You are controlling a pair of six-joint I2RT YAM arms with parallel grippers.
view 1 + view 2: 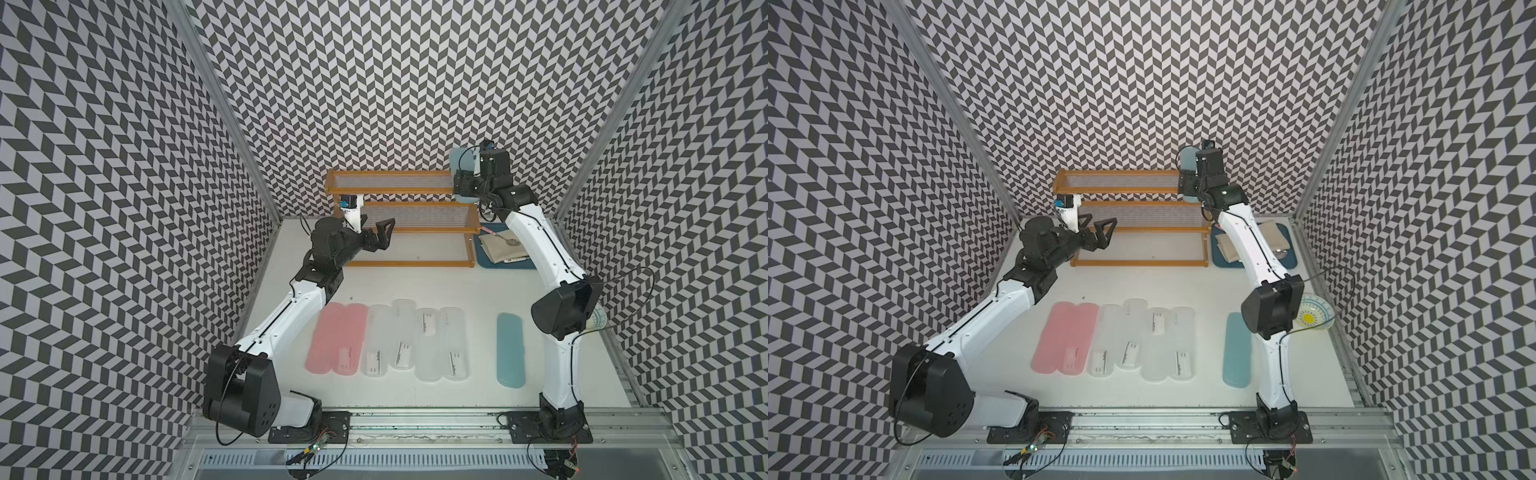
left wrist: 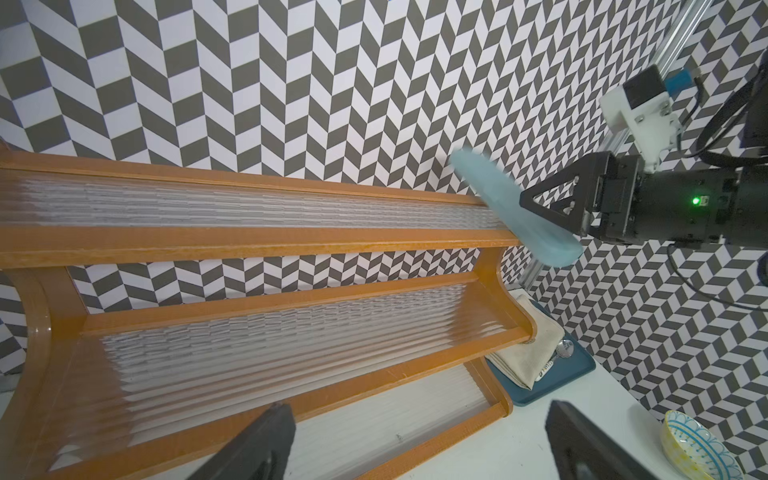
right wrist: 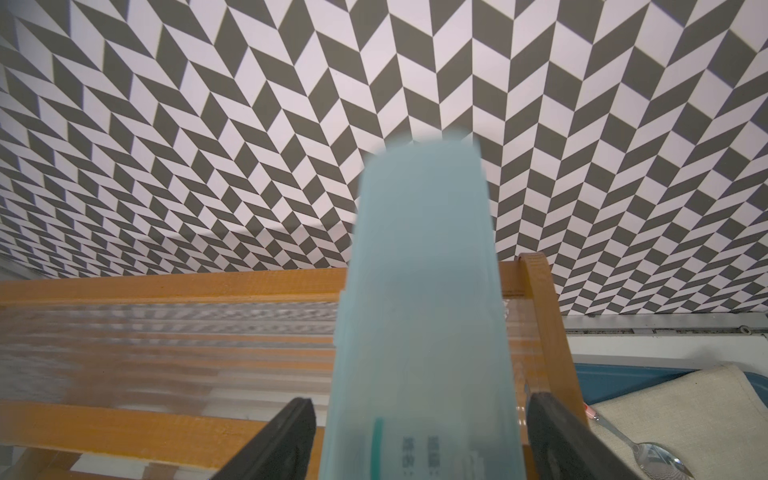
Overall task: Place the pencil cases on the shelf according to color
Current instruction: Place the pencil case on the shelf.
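Walls: black-and-white zigzag walls [image 1: 374,83] stood all around a white table [image 1: 415,286].
Shelf: the wooden shelf [image 1: 388,192] sat at the back of the table. No case lay flat on any of its three steps.
Left gripper: the left gripper [image 1: 376,232] hung wide open and empty by the shelf's middle step.
Right gripper: the right gripper [image 3: 419,411] was up at the right end of the top step. Its jaws stood a little wider than the case between them, with a thin gap on each side.
Case in the air: the light blue case [image 2: 511,208] was tilted and blurry over the top step. It looked like it was being let go. Whether it touched the step could not be told.
Cases on the table: two pink cases [image 1: 332,338], four clear cases [image 1: 428,345] and a second blue case [image 1: 510,351] lay in a row at the front.
Done: almost nothing; the first case was at the shelf but not lying on it.
Left: seven cases, each to go with its own colour.
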